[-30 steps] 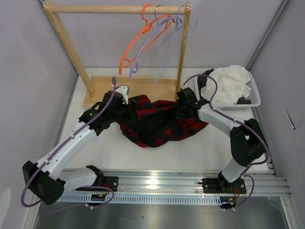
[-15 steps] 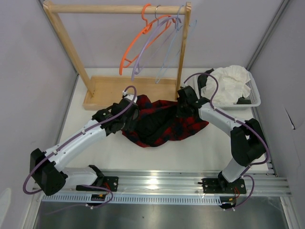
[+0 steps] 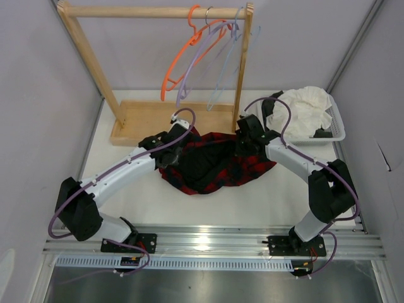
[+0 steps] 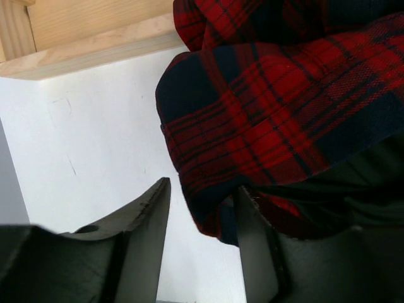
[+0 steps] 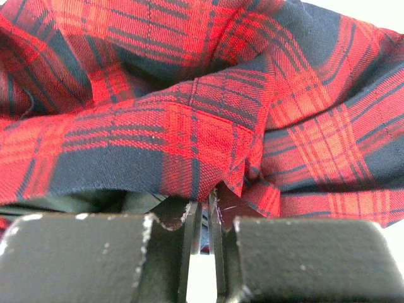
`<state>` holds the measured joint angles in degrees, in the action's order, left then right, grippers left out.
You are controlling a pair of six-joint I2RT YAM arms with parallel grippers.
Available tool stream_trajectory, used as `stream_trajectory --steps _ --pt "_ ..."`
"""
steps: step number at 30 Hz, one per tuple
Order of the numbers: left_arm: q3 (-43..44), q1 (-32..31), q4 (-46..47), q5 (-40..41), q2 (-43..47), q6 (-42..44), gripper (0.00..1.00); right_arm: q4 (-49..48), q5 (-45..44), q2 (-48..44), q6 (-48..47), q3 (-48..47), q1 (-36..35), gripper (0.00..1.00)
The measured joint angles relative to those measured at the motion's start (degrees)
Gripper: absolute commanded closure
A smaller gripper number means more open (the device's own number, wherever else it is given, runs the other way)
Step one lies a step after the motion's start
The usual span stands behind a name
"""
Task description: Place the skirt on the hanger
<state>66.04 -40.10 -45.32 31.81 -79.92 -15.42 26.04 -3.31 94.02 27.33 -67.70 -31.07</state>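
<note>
Left jaws apart astride skirt (image 4: 284,113) edge, right jaws pinching fold

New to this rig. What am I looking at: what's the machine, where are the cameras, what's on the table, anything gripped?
Two white robot arms are bolted at the near edge of the table, each ending in a two-finger gripper. The wide picture comes from a fixed camera above and behind them. The other two come from wrist cameras, so the dark shapes at the bottom are that arm's own fingers. On the table are a red and black plaid skirt, a wooden rack holding the lavender hanger and two others, and a basket of white fabric. The right gripper looks shut on a skirt fold. The left gripper is open, straddling the skirt's edge.
</note>
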Motion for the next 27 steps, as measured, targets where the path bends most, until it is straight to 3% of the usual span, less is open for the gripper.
stream_trajectory --steps 7,8,11,21,27 --pt "-0.39 3.52 2.58 -5.95 -0.50 -0.11 0.80 -1.11 1.75 -2.47 -0.70 2.67 1.86 0.90" --pt "-0.79 4.63 3.21 -7.50 -0.09 -0.13 0.88 -1.27 1.90 -2.84 -0.81 3.15 2.32 0.90" --pt "-3.41 8.76 6.08 -14.71 2.21 -0.92 1.00 -1.57 3.37 -4.37 -1.14 4.74 3.93 0.90" --pt "-15.65 17.99 22.82 -49.96 9.86 -10.73 1.00 -2.47 7.72 -8.81 -2.58 7.13 10.25 0.90" --pt "-26.80 21.73 43.06 -68.83 10.08 -22.95 1.00 -2.75 8.83 -8.76 -3.06 7.13 11.39 0.90"
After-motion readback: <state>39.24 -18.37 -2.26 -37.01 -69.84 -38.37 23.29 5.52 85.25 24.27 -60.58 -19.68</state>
